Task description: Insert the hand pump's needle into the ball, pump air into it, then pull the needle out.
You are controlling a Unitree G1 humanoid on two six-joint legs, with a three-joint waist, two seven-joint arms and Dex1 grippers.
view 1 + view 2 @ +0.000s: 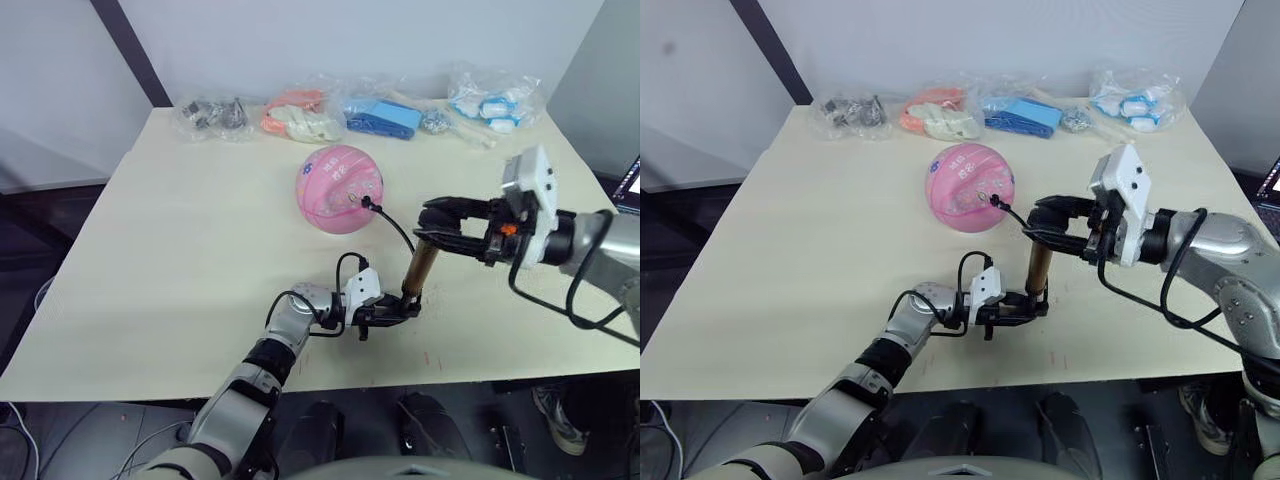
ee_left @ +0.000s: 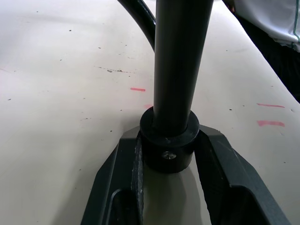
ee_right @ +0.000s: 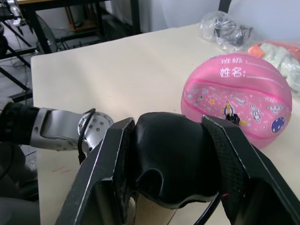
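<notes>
two grippers hold the hand pump (image 1: 419,268) upright on the worktop (image 1: 180,250), close to the near edge. nearest, the left gripper (image 1: 400,309) has its fingers (image 2: 220,159) clamped on the black base cap of the pump, one on each side, and the cap rests on the worktop surface. above it, the right gripper (image 1: 430,228) comes from the right side and its fingers (image 3: 105,173) are closed on the black handle at the top of the bronze barrel.

from the pump, the thin black hose (image 1: 392,220) goes up and away to the ball (image 1: 339,188), which lies farther on the worktop, well apart from both grippers. the black fitting of the needle (image 3: 230,117) sits on the pink skin of the ball, so i judge the needle is already inside and pumping is the step now.

the risk, as i see it: nothing holds the ball. if the pump tilts or the handle is pushed not straight along the barrel, the hose can pull, the ball can roll, and the needle can bend or slip out. the base can also slide between the left fingers if the push is too strong.

behind the ball, several plastic bags (image 1: 300,115) lie in a row along the far edge.
</notes>
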